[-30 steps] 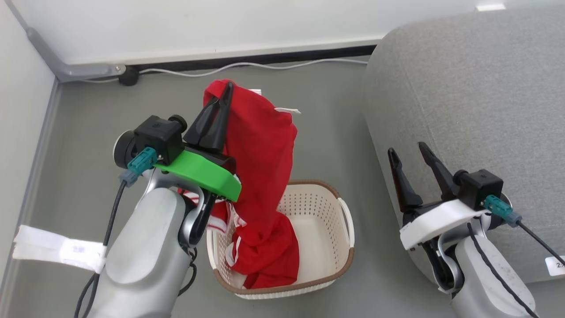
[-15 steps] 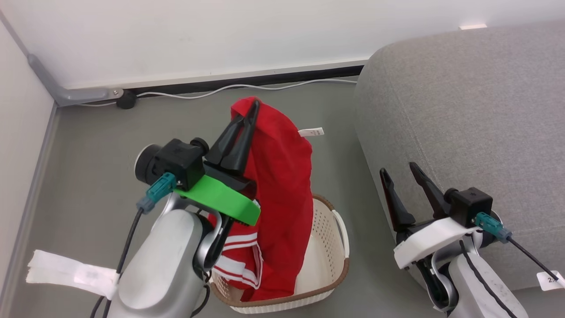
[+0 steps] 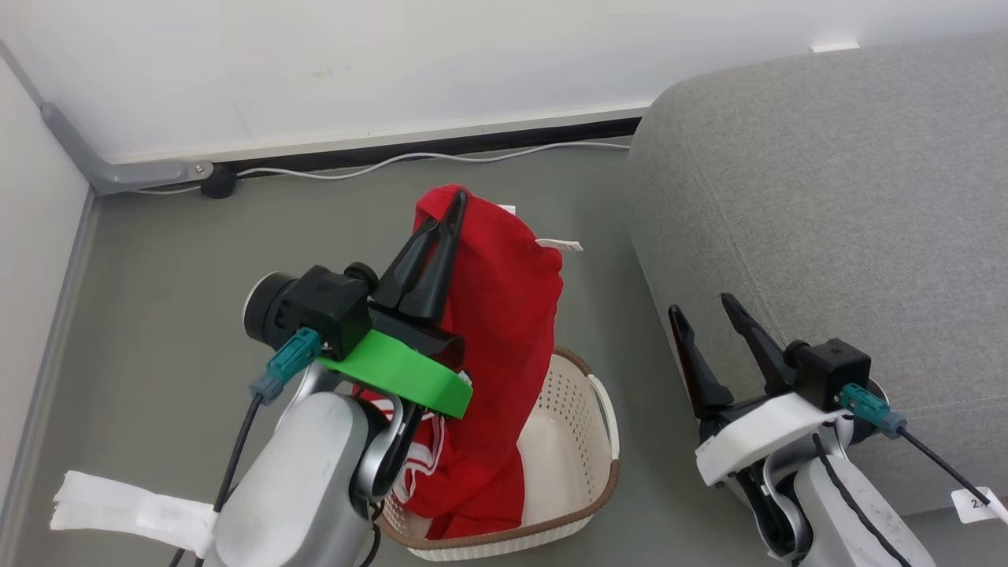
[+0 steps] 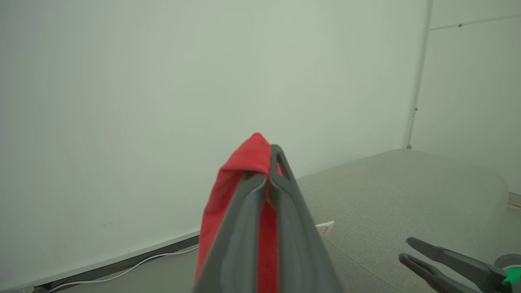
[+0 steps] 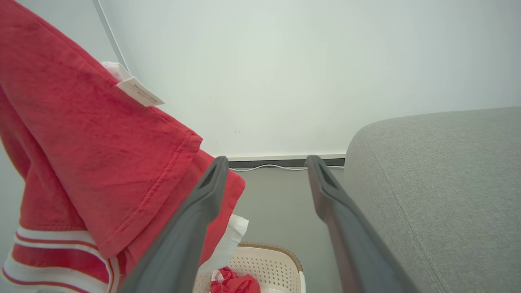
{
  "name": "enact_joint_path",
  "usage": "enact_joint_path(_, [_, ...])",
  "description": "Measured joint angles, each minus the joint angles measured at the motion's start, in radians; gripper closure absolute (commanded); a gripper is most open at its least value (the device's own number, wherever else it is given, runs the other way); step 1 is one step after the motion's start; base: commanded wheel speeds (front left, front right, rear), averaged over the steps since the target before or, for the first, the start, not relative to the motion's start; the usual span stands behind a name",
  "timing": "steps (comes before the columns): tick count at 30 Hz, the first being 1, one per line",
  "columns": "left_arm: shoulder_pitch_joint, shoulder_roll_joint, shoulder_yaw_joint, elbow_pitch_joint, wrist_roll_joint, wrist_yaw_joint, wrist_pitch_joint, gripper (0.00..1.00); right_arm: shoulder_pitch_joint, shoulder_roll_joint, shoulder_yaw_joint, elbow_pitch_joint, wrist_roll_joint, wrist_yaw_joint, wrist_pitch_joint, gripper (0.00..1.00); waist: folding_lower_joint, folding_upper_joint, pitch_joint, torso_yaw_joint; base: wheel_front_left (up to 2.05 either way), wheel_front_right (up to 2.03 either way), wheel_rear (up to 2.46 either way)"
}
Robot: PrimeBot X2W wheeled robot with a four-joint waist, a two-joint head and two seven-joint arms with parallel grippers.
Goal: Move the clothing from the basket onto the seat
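One garment, where: clothing [image 3: 504, 315] hangs as a long red drape from the left gripper [image 3: 450, 206], high over the basket [image 3: 602, 480]. Its lower end reaches down inside the basket, and none of it is on the seat [image 3: 827, 197].
Left jaws: clenched on a fold at the top of the cloth, with red pinched between the two dark fingers.
Right jaws: right gripper [image 3: 699, 307] spread wide, nothing in it, just beside the seat's front edge.
Handling, judged: light, limp knit that folds under its own weight. Not fragile and not slippery, though the tail could drag or catch on the basket rim.
Hold, judged: the top fold serves. A second hold lower down, near the white-striped trim [image 3: 417, 465], would gather the tail clear.
Left arm's cable flag: white tape [image 3: 126, 508], near left; marks illegible.
Right arm's cable tag: white slip [image 3: 976, 500], lower right; dark digits cut off, not readable.
Garment label: small white tag [image 3: 561, 245] sticking out on the far side; print too fine to read.
Basket: cream, perforated, brown rim; no label seen.
Far wall: white cable [image 3: 441, 157] along the skirting; no writing.
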Motion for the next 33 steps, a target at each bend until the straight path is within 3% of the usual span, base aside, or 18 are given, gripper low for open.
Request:
enact_joint_path(10, [0.019, 0.005, -0.005, -0.029, 0.000, 0.014, 0.011, 1.00, 0.000, 0.002, 0.046, -0.023, 0.000, 0.010, 0.000, 0.00, 0.0000, 0.0000, 0.001, 0.000, 0.00, 0.00, 0.00])
enact_joint_path(19, [0.020, 0.007, -0.015, -0.061, 0.006, 0.020, 0.023, 1.00, -0.024, 0.008, 0.235, -0.065, 0.002, 0.041, 0.009, 0.00, 0.0000, 0.0000, 0.002, 0.004, 0.00, 0.00, 0.00])
enact_joint_path(33, [0.020, 0.008, -0.056, -0.105, 0.006, 0.020, 0.043, 1.00, -0.148, 0.005, 0.407, -0.064, 0.103, 0.041, 0.014, 0.00, 0.0001, 0.0000, 0.018, 0.037, 0.00, 0.00, 0.00])
